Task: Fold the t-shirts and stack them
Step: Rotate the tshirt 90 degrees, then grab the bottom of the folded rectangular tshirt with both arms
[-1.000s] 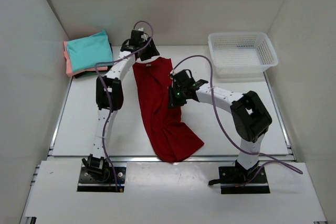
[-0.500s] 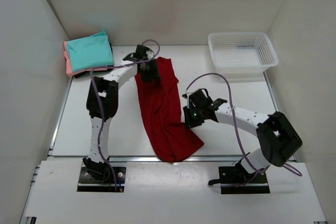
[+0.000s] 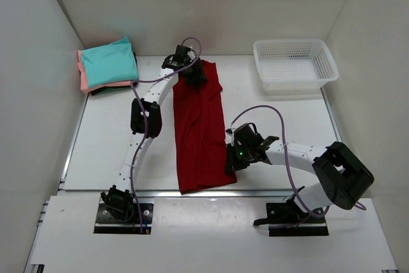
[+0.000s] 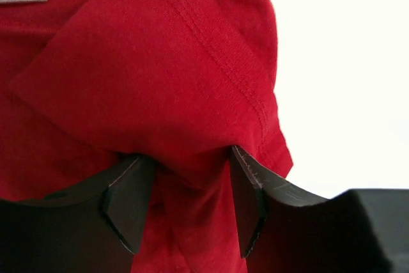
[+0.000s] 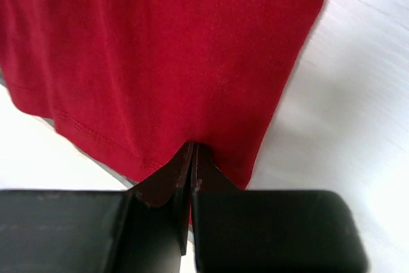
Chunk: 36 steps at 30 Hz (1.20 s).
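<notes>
The large dark red t-shirt lies as a long strip down the middle of the table, folded lengthwise. My left gripper is at its far collar end, part open around a bunch of red fabric; in the left wrist view the cloth fills the gap between the fingers. My right gripper is at the shirt's near right corner, shut on the hem, fingertips pressed together. A folded stack sits at the far left: teal t-shirt on top, salmon-pink and a dark one beneath.
A white mesh basket stands at the far right. White walls close in the table on the left, back and right. The near table edge runs just below the shirt's hem.
Both grippers moved with the red shirt: the left carried the collar end rightward, the right pulled the hem corner toward the near edge. The shirt went from slanted and crumpled to a straight strip.
</notes>
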Each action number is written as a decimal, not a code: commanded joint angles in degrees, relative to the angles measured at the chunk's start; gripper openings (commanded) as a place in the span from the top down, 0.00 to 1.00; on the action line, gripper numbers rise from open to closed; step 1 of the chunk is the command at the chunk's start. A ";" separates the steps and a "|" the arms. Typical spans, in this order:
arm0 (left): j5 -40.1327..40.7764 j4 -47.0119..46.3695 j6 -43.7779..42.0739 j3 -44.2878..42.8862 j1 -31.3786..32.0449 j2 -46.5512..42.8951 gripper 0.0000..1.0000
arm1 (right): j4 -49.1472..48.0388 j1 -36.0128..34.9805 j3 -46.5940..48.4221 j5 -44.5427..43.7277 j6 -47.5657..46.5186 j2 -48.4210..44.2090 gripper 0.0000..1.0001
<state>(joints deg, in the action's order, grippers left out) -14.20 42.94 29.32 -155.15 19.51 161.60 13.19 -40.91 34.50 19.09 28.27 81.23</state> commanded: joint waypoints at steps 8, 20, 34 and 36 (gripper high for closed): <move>-5.56 -8.74 5.30 -2.49 -2.45 3.46 0.36 | -5.55 -1.02 -0.49 -3.97 1.97 4.38 1.00; -7.08 -9.10 -0.22 37.90 -3.42 -37.96 0.30 | 7.91 3.72 6.54 -9.69 -4.01 -3.35 0.99; 1.18 -11.28 12.15 121.35 9.83 -97.95 0.28 | 8.17 8.92 0.75 -3.28 1.52 -11.18 0.68; 0.58 -14.01 17.94 127.54 10.11 -103.65 0.28 | 7.03 8.04 -0.57 -2.49 3.19 -11.18 0.64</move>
<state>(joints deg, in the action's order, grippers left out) -15.46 29.98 38.63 -34.39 29.30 63.57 22.24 -31.64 35.44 13.98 28.80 70.81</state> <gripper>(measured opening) 0.724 0.339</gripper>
